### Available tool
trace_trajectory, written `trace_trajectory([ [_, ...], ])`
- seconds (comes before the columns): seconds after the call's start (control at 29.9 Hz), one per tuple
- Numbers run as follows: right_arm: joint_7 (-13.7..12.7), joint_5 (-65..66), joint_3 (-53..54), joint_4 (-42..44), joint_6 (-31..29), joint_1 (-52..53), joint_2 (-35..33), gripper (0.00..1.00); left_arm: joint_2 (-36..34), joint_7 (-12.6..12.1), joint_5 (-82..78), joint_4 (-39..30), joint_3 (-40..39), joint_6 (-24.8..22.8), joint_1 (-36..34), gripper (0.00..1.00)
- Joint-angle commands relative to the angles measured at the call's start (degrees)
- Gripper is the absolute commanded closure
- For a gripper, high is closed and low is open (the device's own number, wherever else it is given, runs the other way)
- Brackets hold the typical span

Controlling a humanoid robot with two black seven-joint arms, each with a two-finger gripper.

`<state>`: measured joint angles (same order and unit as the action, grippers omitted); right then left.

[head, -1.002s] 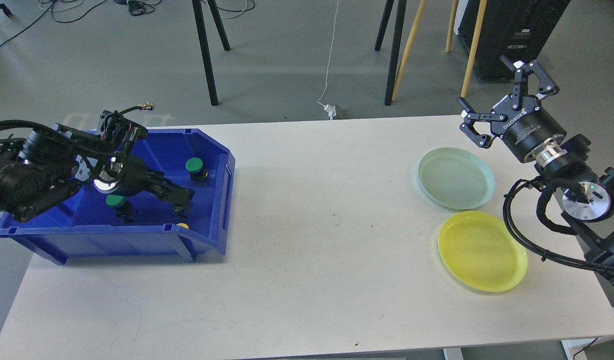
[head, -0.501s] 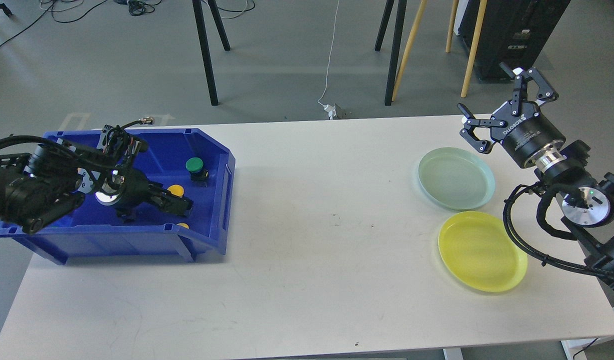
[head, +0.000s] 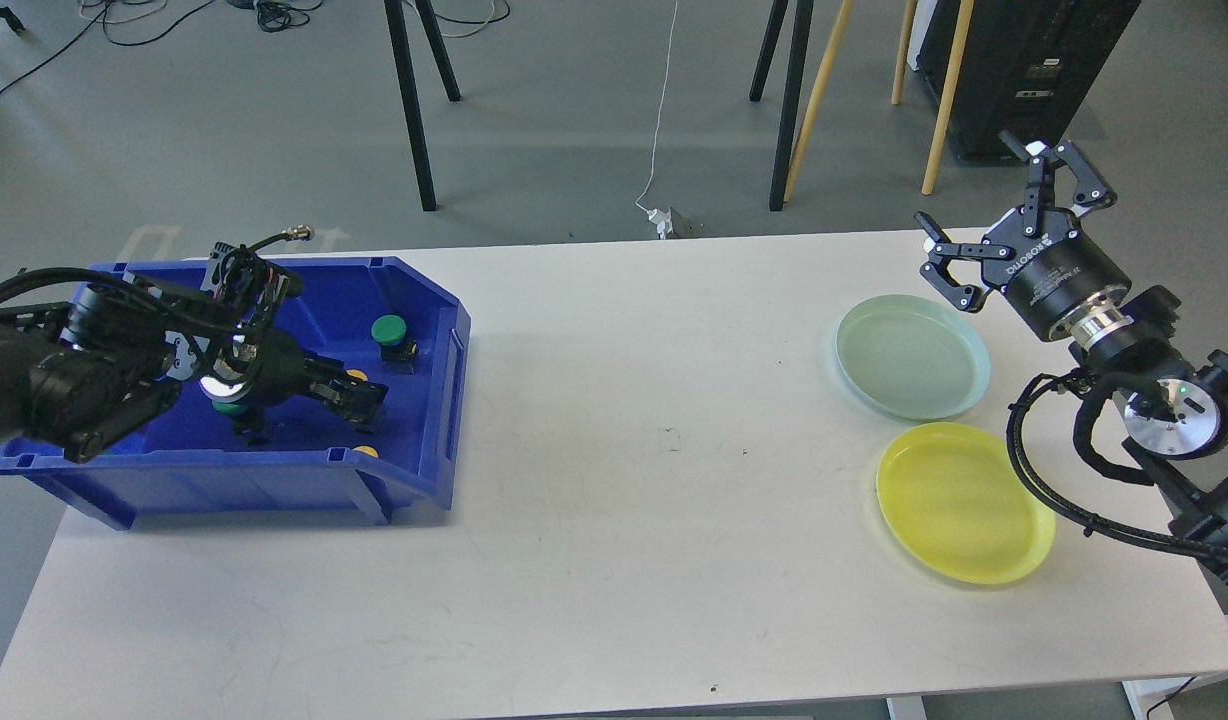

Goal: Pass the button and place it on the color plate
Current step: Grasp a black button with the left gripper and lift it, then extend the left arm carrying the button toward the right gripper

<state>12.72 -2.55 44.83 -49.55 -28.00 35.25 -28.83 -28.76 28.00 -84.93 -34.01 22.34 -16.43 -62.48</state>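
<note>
Picking step: left gripper [head: 359, 402] sits in the blue bin [head: 444, 350] at a yellow button [head: 355, 377] (jaws' state unclear), needing a firm close; right gripper [head: 1014, 225] waits with jaws wide.

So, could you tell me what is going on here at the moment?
The left gripper is down inside the blue bin, working among the green and yellow buttons; whether it has one is unclear. The right gripper waits open above the pale green plate. Both that and the yellow plate are empty.
</note>
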Motion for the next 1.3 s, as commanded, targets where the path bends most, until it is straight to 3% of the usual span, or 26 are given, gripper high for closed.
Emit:
trace_trajectory([
  [0.0,0.0,0.0,0.0,0.0,0.0,-0.2,0.0,0.0,-0.1,0.0,-0.1,0.4,0.2,0.7,0.1,0.41],
  [0.13,0.0,0.0,0.1,0.0,0.0,-0.5,0.0,0.0,-0.2,0.0,-0.1,0.2,0.2,0.8,0.1,0.46],
  [0.23,0.0,0.0,0.1,0.0,0.0,-0.8,0.0,0.0,-0.2,0.0,-0.1,0.2,0.2,0.8,0.2,0.55],
  [0.5,0.0,0.0,0.1,0.1,0.0,-1.2,0.0,0.0,-0.3,0.0,0.0,-0.3,0.2,0.7,0.2,0.92],
  [0.67,0.0,0.0,0.3,0.1,0.0,-1.2,0.0,0.0,-2.2,0.0,0.0,-1.8,-0.2,0.3,-0.9,0.95],
  [0.87,-0.4,0.1,0.5,1.9,0.0,-0.6,0.0,0.0,-14.7,0.0,0.9,-17.2,-4.0,-4.5,-11.1,0.94],
  [1.0,-0.4,0.2,0.1,2.9,0.0,0.7,0.0,0.0,-20.1,0.0,2.5,-24.0,-12.9,-10.2,-11.4,0.94],
  [1.14,-0.2,1.2,0.1,-2.0,0.8,1.0,-1.8,0.0,-19.9,0.0,15.7,-30.1,-22.7,-11.6,-7.7,0.94],
  [1.27,0.0,4.9,0.1,-12.9,8.4,0.1,-7.8,0.0,-14.0,0.0,30.0,-34.4,-30.1,-11.6,-3.7,0.94],
])
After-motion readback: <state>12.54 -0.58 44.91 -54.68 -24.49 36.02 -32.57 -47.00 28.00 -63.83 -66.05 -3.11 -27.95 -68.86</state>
